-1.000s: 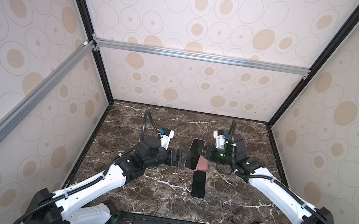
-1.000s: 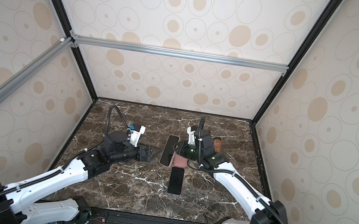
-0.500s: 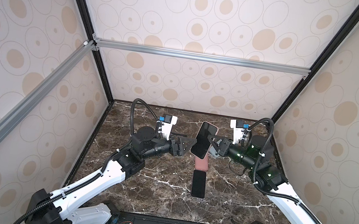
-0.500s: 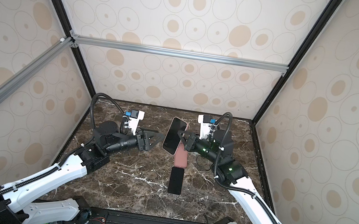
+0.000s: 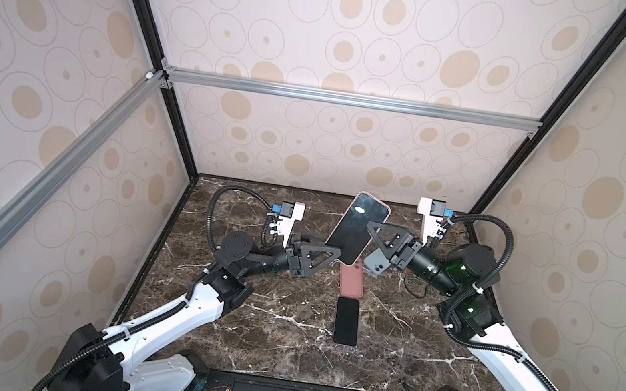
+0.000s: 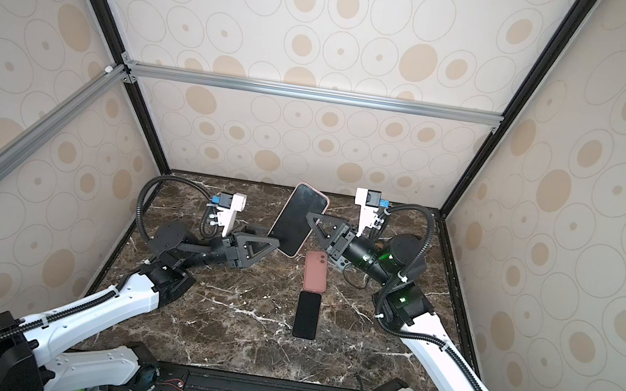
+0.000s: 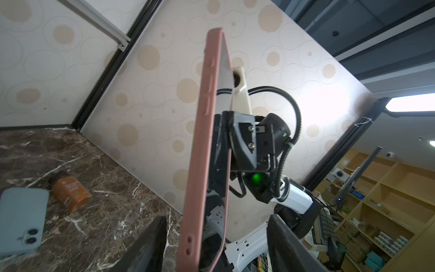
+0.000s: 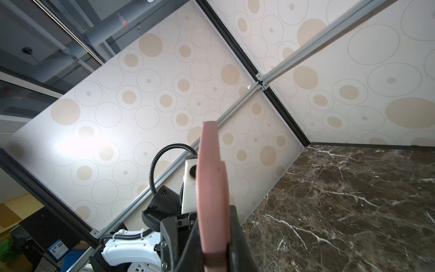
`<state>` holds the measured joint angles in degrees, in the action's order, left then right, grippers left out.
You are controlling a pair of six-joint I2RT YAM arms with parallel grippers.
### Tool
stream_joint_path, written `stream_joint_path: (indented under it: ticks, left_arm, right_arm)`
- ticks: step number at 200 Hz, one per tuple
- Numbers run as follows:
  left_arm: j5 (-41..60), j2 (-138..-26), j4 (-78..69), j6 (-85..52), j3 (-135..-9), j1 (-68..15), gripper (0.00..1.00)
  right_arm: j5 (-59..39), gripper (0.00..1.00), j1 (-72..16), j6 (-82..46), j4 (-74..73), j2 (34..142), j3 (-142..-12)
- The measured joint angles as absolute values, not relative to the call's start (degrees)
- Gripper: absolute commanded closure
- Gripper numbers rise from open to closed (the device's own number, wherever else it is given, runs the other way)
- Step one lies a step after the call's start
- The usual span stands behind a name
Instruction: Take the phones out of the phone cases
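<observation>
Cased phone (image 5: 359, 228) aloft in right claw (image 5: 369, 226)
Both top views: right arm (image 5: 520, 374) reaches inward, clamped on the tilted phone (image 6: 298, 219) above the worktop (image 5: 283, 326). Left wrist: left claw (image 7: 217, 245) agape, straddling the case (image 7: 202, 164) end. Right wrist: case (image 8: 211, 188) pinched between fingers (image 8: 239, 247).

Down on the dark marble tabletop (image 5: 267, 324), a pink case (image 6: 316, 270) lies back up. Right at its near end there's a black phone (image 6: 306, 315), flat, the two in one line. Further back and to the right, a blue-grey phone (image 7: 22, 220) lies lens side up, with an amber bottle (image 7: 70, 192) on its side just beside it. Spotted beige walls (image 5: 367, 45) all round.
</observation>
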<state>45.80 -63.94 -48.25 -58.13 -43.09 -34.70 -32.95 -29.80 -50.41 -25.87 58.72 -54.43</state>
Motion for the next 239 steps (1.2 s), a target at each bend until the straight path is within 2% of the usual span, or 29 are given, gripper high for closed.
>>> stream_joint_path:
  ticks: [96, 158, 167, 186, 196, 209, 215, 239]
  left_arm:
    - [47.40, -63.94, -51.59, -59.92, -43.09, -34.46, 0.73]
    - [47.40, -64.55, -51.55, -61.17, -43.09, -34.39, 1.00]
    - [47.40, -64.55, -51.37, -61.14, -43.09, -34.39, 1.00]
    - [47.42, -64.45, -49.98, -59.83, -43.11, -34.39, 1.00]
    - [47.37, -64.10, -47.92, -58.08, -43.16, -34.39, 1.00]
    - [46.72, -63.35, -44.21, -55.29, -43.42, -34.39, 1.00]
    - [45.98, -62.87, -42.22, -53.84, -43.55, -34.39, 1.00]
    - [41.17, -60.31, -33.43, -46.06, -44.49, -34.39, 1.00]
  right_arm:
    - [-35.27, 1.00, -29.82, -56.69, -35.62, 60.64, -52.88]
    - [-35.42, 1.00, -29.82, -56.25, -37.32, 60.23, -51.77]
    - [-35.31, 0.90, -29.87, -55.86, -36.84, 59.83, -51.59]
    - [-34.09, 0.59, -29.93, -54.19, -34.63, 58.26, -50.83]
    - [-32.47, 0.47, -29.89, -52.16, -33.15, 56.97, -50.09]
    - [-30.06, 0.05, -29.87, -48.80, -29.85, 55.11, -49.54]
    - [-28.86, 0.03, -29.87, -46.57, -27.94, 54.13, -49.43]
    - [-23.16, 0.01, -29.87, -36.56, -19.38, 50.57, -49.71]
